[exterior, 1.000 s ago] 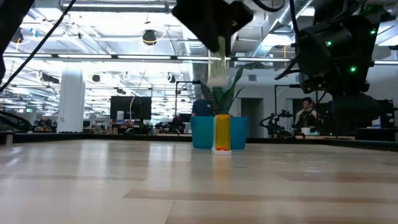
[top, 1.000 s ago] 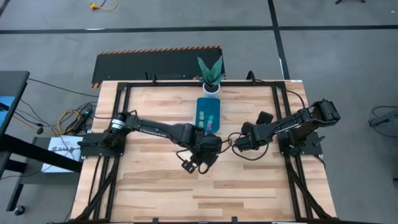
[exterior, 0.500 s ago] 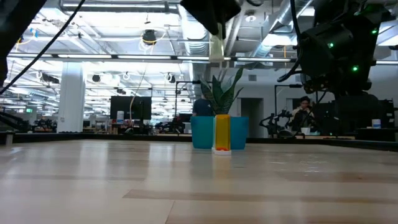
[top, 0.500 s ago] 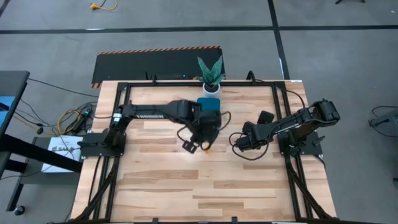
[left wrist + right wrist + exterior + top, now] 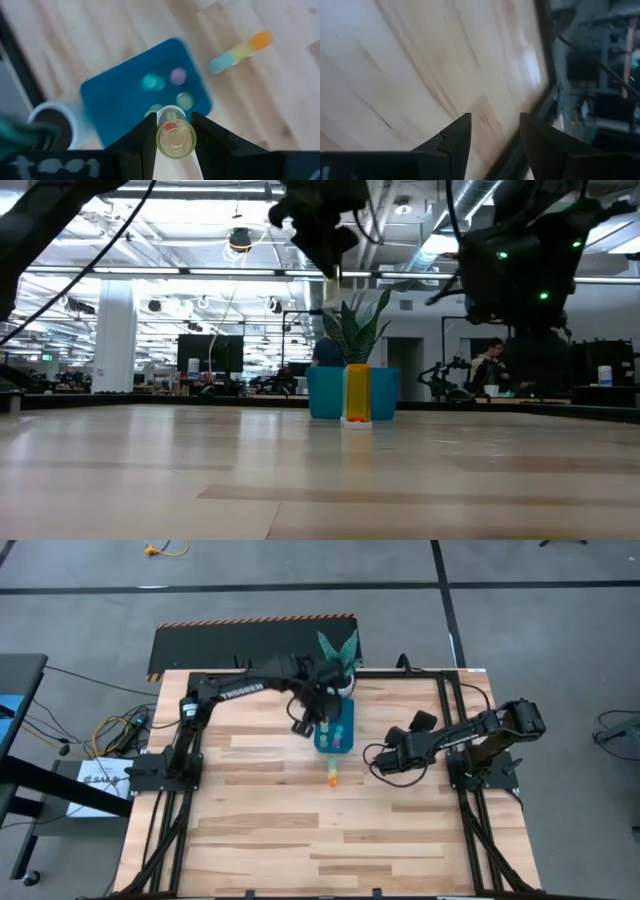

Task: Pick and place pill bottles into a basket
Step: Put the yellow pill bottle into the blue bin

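The left end effector [image 5: 322, 718] hangs over the teal-blue basket [image 5: 335, 740] in the upper middle of the high view, just in front of the potted plant [image 5: 338, 652] at the bench's far edge. In the left wrist view its two dark fingers [image 5: 145, 135] are clenched on a pale yellow-green pill bottle [image 5: 175, 136], seen end-on with something red showing inside. Straight beyond that bottle lies the basket [image 5: 120, 100], with several small bottles [image 5: 178, 76] already standing in it: teal, pink and pale green tops. The white pot [image 5: 52, 120] of the plant sits just beside the basket.

One more pill bottle, orange and yellow [image 5: 331, 778], stands alone on the wooden bench [image 5: 250, 820] just below the basket in the high view; the low view shows it upright [image 5: 357, 393] in front of the basket [image 5: 325, 392], at the centre of the frame.

The right end effector [image 5: 383, 762] is on the move right of centre in the high view, near the lone bottle but apart from it. Its fingers [image 5: 455, 137] stand parted with nothing between them, only bare bench beyond.

White lettering runs along the left arm's upper link [image 5: 240, 690], but it's too small for me to read for certain.
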Robot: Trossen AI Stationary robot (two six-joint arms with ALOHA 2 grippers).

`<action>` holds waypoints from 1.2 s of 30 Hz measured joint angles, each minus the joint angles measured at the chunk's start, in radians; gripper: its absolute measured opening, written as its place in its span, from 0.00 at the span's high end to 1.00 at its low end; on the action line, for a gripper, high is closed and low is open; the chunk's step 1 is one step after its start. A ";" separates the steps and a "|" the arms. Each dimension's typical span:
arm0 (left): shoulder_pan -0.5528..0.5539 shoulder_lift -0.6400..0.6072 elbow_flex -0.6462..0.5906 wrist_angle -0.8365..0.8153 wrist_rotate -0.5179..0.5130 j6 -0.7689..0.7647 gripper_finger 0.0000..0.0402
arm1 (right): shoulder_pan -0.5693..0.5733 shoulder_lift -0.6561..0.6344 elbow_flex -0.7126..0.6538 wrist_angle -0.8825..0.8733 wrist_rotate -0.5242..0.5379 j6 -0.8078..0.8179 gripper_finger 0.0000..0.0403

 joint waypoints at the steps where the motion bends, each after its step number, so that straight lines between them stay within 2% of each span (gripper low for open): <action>1: 0.019 0.000 0.000 0.000 0.000 0.005 0.75 | -0.006 0.000 0.000 0.039 -0.004 -0.042 0.61; 9: 0.118 0.000 0.000 0.007 0.023 0.049 0.75 | -0.064 -0.013 0.019 0.339 -0.140 -0.390 0.61; 16: 0.128 0.000 0.000 0.035 0.025 0.118 0.75 | -0.134 -0.099 0.040 0.492 -0.259 -0.523 0.61; 21: 0.133 0.000 0.000 0.055 0.034 0.152 0.75 | -0.201 -0.170 0.037 0.590 -0.418 -0.593 0.61; 25: 0.149 0.000 -0.001 0.056 0.047 0.151 0.75 | -0.267 -0.213 0.001 0.700 -0.603 -0.666 0.61; 33: 0.166 0.000 -0.001 0.056 0.048 0.144 0.75 | -0.379 -0.285 -0.177 0.892 -0.771 -0.739 0.61; 36: 0.166 0.000 -0.001 0.059 0.047 0.144 0.75 | -0.398 -0.342 -0.269 0.988 -0.884 -0.797 0.61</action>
